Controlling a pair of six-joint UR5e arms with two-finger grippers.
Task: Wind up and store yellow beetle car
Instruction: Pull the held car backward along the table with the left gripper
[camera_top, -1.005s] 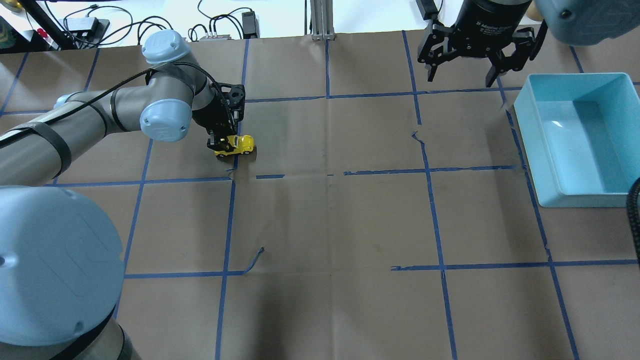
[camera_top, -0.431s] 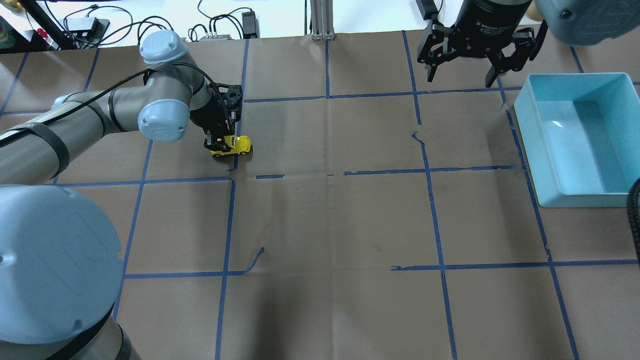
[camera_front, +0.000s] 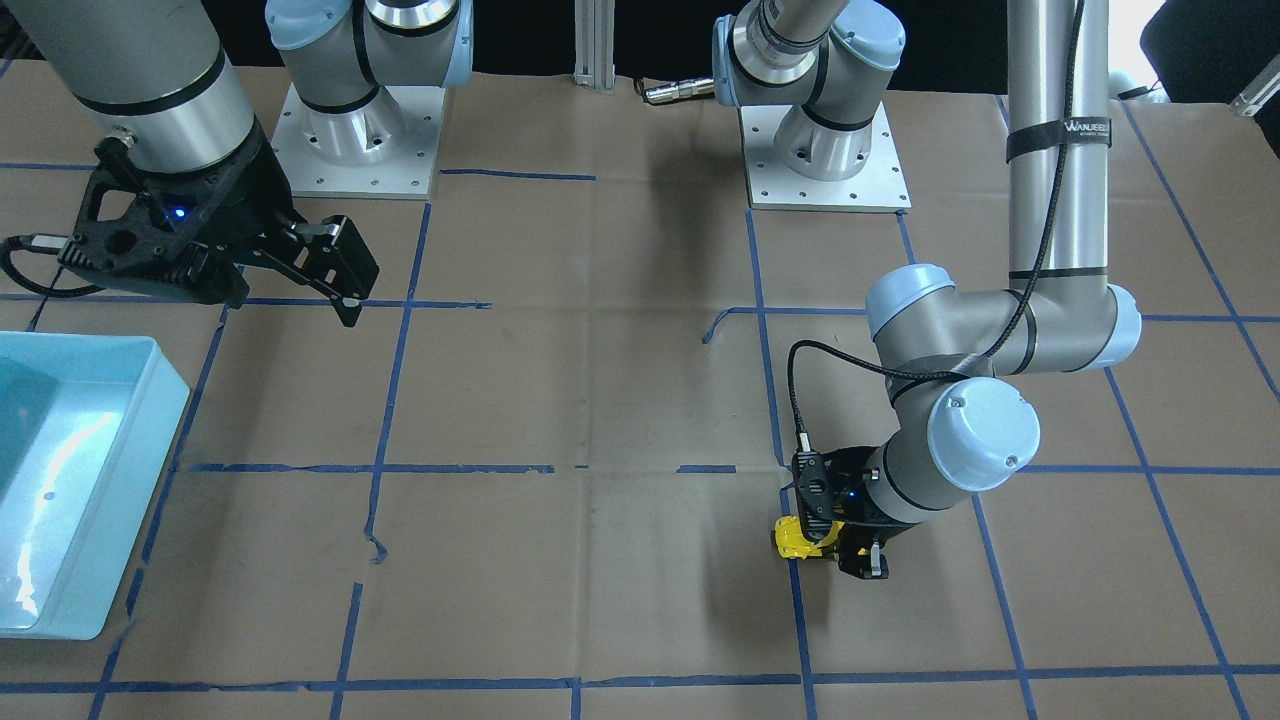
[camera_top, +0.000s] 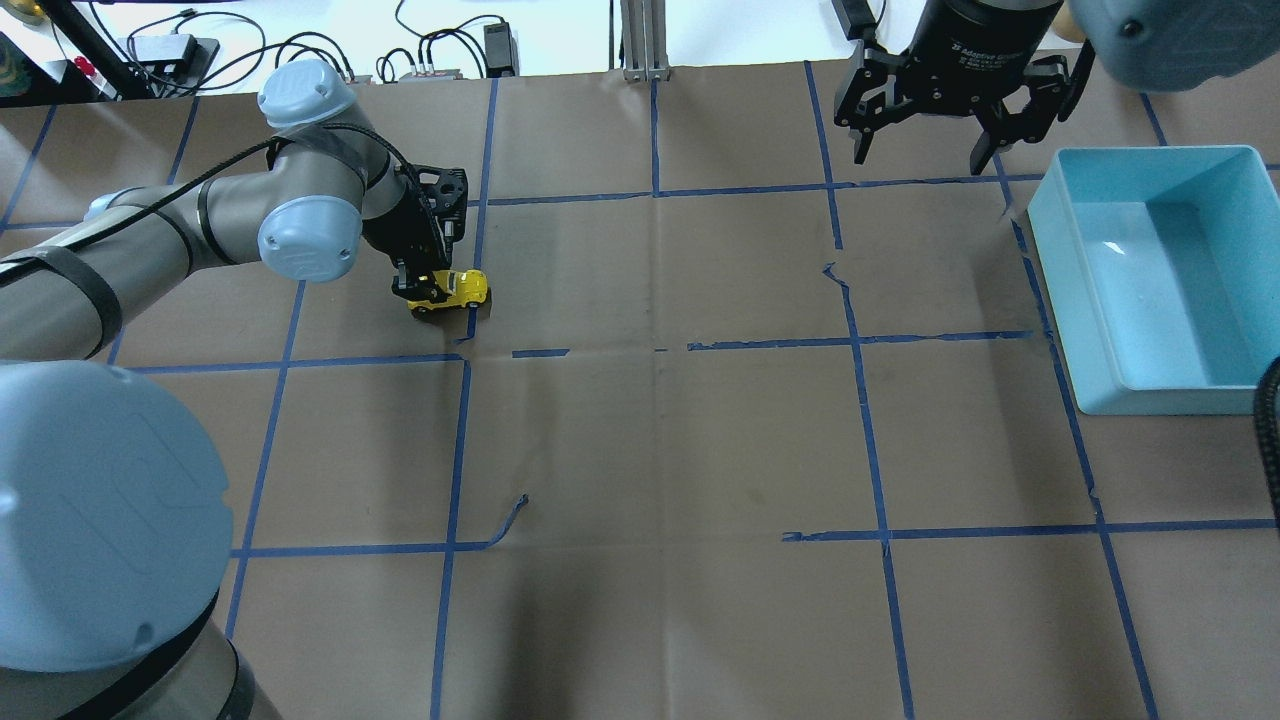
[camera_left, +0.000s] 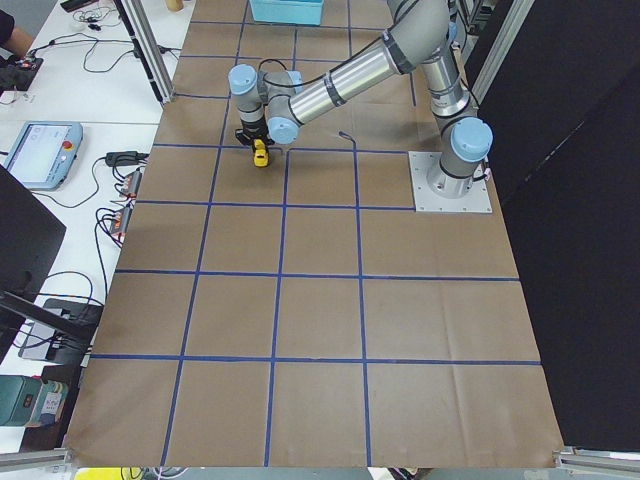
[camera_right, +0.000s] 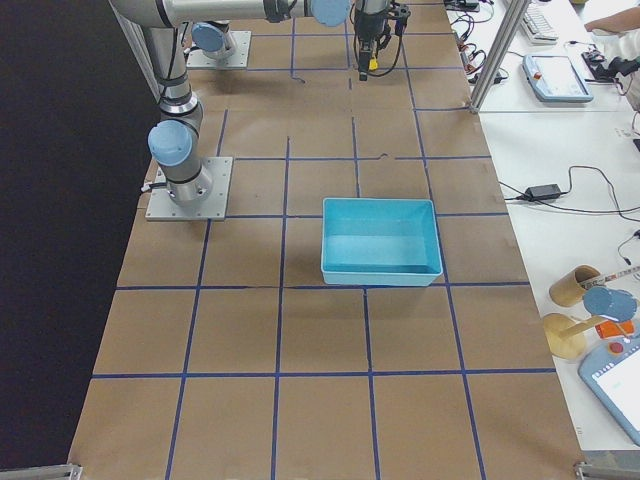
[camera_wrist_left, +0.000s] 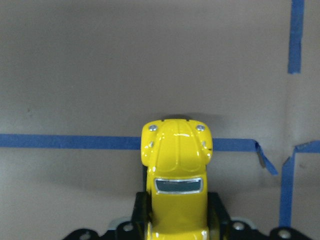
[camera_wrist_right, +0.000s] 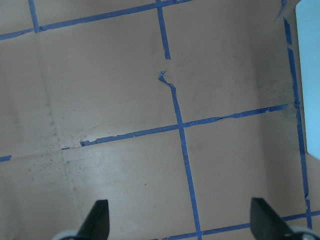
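Noted left end effector (camera_top: 424, 293) clenched on yellow beetle car (camera_top: 466, 288), well apart from blue bin (camera_top: 1049, 262); wheels seemingly touching worktop (camera_top: 650, 450). Noted right end effector (camera_top: 920, 158) spread wide, near bin.

My table (camera_top: 660, 450) is covered in brown paper with a blue tape grid (camera_top: 780, 343). A light blue bin (camera_top: 1165, 398) sits off to my right, and cables (camera_top: 290, 45) are tangled past the far edge.

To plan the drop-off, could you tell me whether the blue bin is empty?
Empty: the blue bin shows only bare floor in the right-side view; the yellow beetle car is in the left gripper.
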